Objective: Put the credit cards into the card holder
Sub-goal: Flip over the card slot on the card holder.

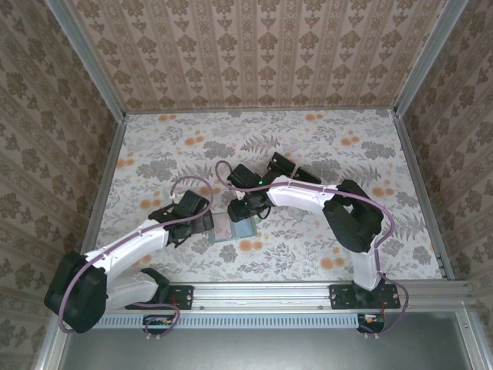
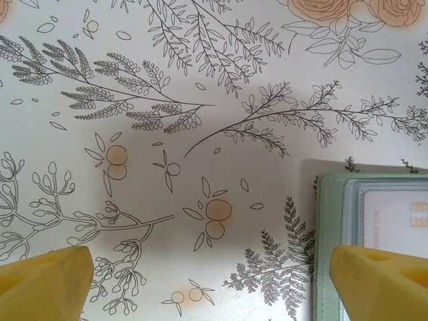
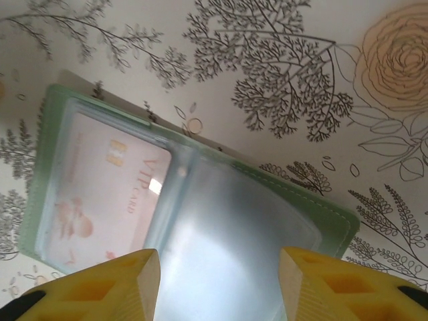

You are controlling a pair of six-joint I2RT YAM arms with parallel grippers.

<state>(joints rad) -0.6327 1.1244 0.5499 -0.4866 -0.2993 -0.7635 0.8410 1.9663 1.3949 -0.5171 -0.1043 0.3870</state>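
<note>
I look from above, and I take the open wallet as the middle of my clock. This sage-green folding card holder [image 1: 228,238] lies flat and open on the flower-printed white tabletop [image 1: 347,258]. One pale pink rectangular card, printed "VIP card" [image 3: 107,187], is inside its pocket on the 9 o'clock half. The other half, to 3 o'clock, shows a clear bluish plastic pocket [image 3: 234,221] with no card that I can see.

The left pincer [image 2: 212,281] is at about 10 o'clock, just beside the wallet, with its yellow fingers spread wide and only tabletop between the tips. In the left wrist view, one finger covers a part of the green stitched edge. The right pincer [image 3: 219,281] is at 12 o'clock, and its fingers are spread too, less widely, with the clear pocket seen in the gap. Whether they touch the plastic, I cannot tell.

About the room for moving: from the wallet toward 6 o'clock the tabletop is free until the silver metal rail [image 1: 262,291]. Toward 4 o'clock there is also good free space, and toward 11 o'clock, behind the pincers, until the far edge. Between 1 and 2 o'clock, the black rectangular blocks [image 1: 306,176] stand close behind the right forearm, so there the passage is narrow.
</note>
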